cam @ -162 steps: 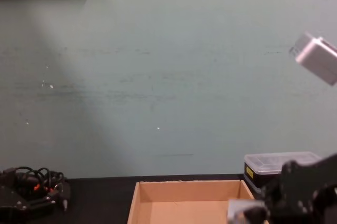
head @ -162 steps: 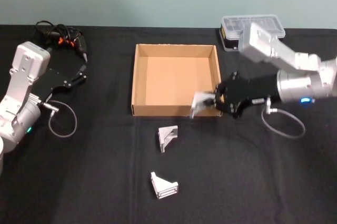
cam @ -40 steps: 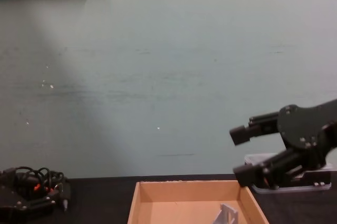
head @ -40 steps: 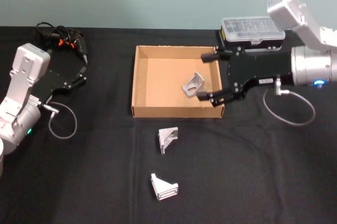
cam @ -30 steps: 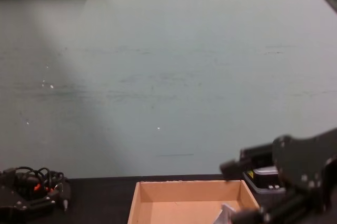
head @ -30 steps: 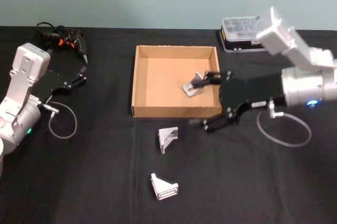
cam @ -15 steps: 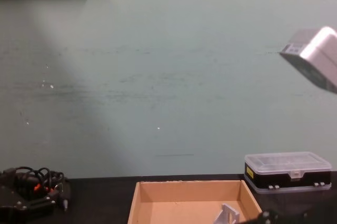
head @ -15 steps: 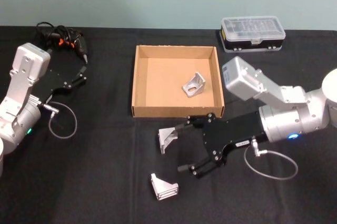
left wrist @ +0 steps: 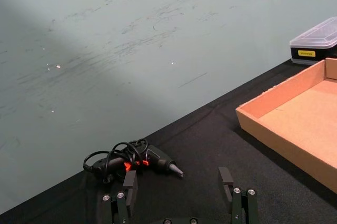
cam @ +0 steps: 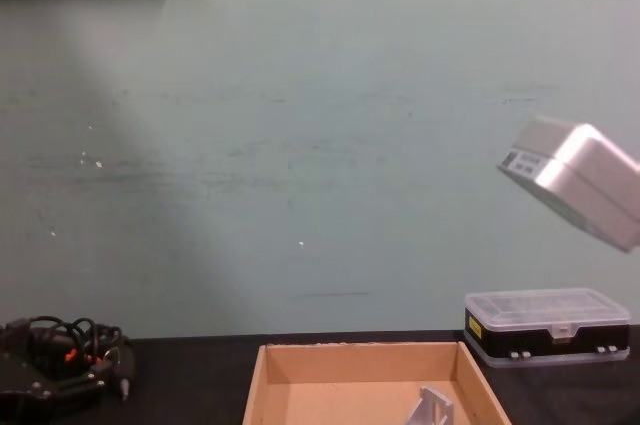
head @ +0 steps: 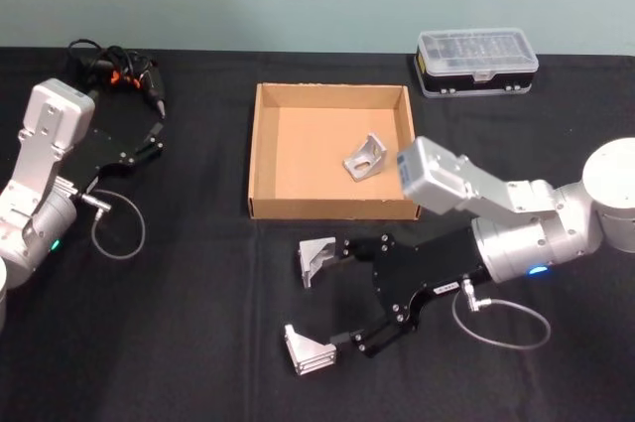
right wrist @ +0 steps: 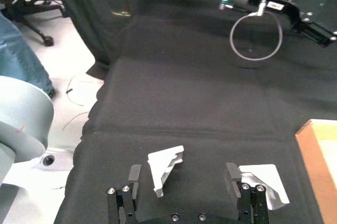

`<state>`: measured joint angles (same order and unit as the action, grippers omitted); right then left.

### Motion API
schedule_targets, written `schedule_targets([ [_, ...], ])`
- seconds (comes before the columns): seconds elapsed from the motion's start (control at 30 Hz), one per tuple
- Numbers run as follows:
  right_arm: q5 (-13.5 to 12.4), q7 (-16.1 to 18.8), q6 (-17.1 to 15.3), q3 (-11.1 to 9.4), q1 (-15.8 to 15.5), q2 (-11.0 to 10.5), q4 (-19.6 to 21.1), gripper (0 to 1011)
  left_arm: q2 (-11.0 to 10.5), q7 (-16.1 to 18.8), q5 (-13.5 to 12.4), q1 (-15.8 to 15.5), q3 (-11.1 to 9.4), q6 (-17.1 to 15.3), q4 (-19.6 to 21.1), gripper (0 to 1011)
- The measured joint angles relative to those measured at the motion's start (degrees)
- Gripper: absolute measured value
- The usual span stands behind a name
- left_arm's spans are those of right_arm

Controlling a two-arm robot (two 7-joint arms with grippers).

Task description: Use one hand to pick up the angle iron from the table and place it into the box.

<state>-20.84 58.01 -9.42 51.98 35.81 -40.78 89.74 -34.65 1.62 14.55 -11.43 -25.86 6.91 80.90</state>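
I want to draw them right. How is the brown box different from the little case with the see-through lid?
The box is tan cardboard with an open top; the case is black with a clear lid, shut. The box is wider than the case. The box holds one angle iron; what the case holds is too small to tell. Both are rectangular and sit on the black table.

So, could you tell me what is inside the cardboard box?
One angle iron lies inside the box, toward its right wall; the rest is bare cardboard. The near wall hides a strip of floor behind it.
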Motion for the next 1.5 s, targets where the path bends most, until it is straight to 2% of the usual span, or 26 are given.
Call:
schedule_targets([
  [0.47, 1.5, 0.9, 0.4, 2.7, 0.5, 1.8, -1.7, 1003, 0.0, 0.0, 0.0, 0.0, 0.0, 0.0, 0.0, 1000],
  [0.57, 2.7, 0.9, 0.5, 3.7, 0.7, 2.3, -2.2, 1003, 0.0, 0.0, 0.0, 0.0, 0.0, 0.0, 0.0, 1000],
  [0.8, 3.8, 1.0, 0.3, 4.5, 1.0, 2.5, -2.7, 1003, 0.0, 0.0, 0.0, 0.0, 0.0, 0.0, 0.0, 1000],
  [1.5, 4.2, 1.0, -0.2, 4.8, 0.4, 3.0, -3.8, 1003, 0.0, 0.0, 0.0, 0.0, 0.0, 0.0, 0.0, 1000],
])
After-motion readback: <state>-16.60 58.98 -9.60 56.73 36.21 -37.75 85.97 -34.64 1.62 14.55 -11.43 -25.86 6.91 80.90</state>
